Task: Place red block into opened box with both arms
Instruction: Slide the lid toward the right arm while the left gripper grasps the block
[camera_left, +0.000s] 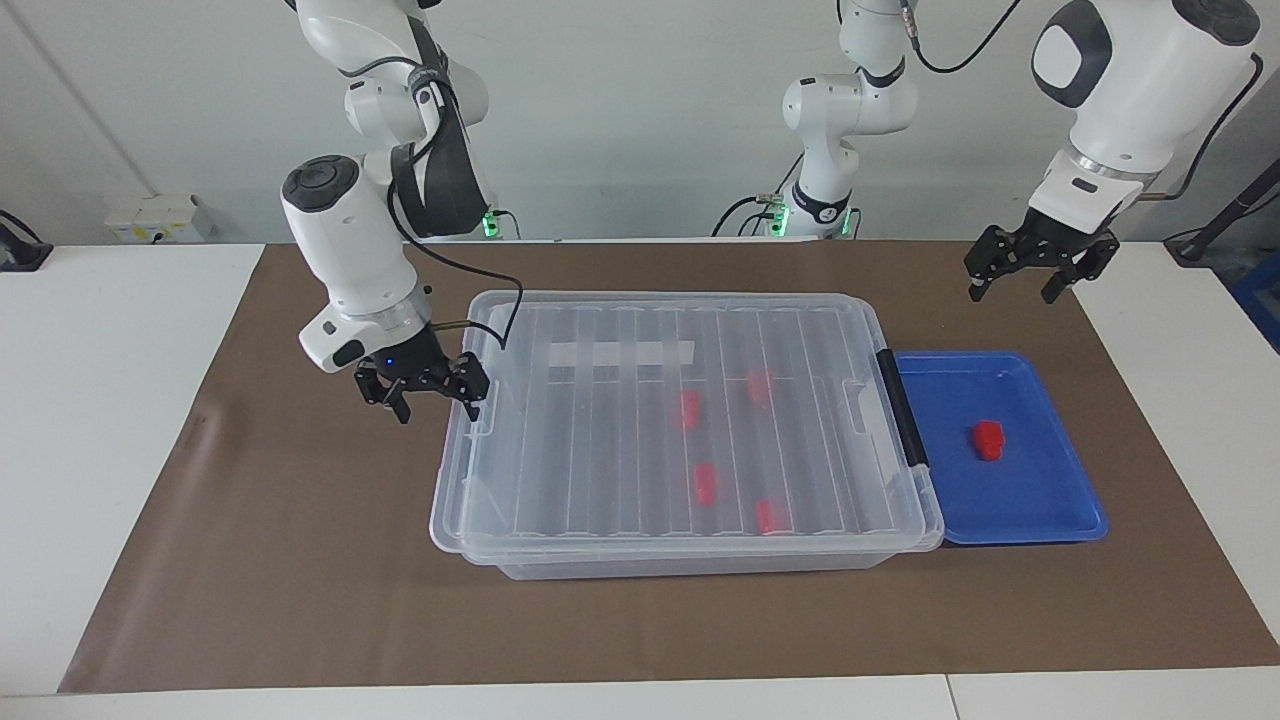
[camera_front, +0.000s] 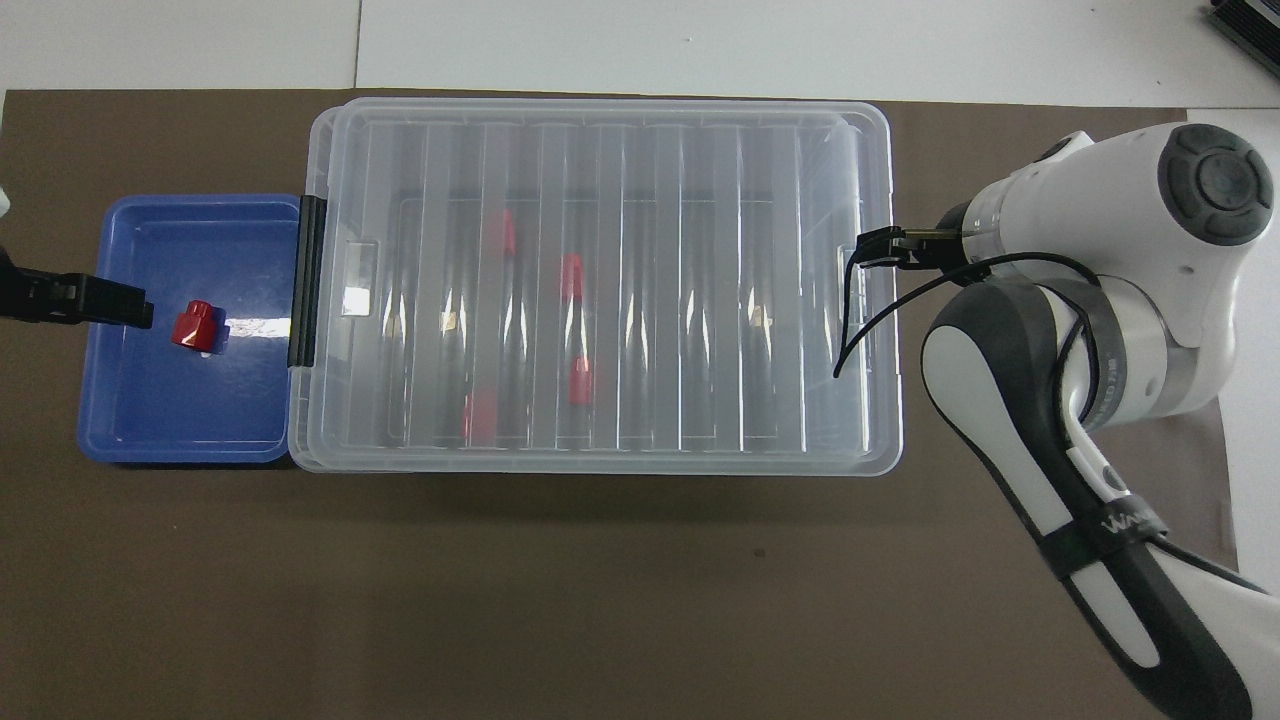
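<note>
A red block (camera_left: 988, 440) (camera_front: 195, 325) lies in the shallow blue tray (camera_left: 1040, 500) (camera_front: 150, 420). The clear box (camera_left: 690, 565) (camera_front: 600, 465) stands mid-mat with its ribbed lid (camera_left: 600, 430) lying flat on it. Several more red blocks (camera_left: 705, 482) show through the lid. My right gripper (camera_left: 435, 402) hangs open and low, beside the box's end toward the right arm's end of the table, close to the lid's edge. My left gripper (camera_left: 1033, 278) (camera_front: 80, 302) is open in the air, over the tray's edge. In the overhead view the right wrist hides only part of its gripper.
The brown mat (camera_left: 300, 560) covers the table's middle, with white table (camera_left: 90, 450) at both ends. The box's black handle (camera_left: 903, 410) butts against the tray. The right arm's cable (camera_left: 505, 300) droops over the lid's corner.
</note>
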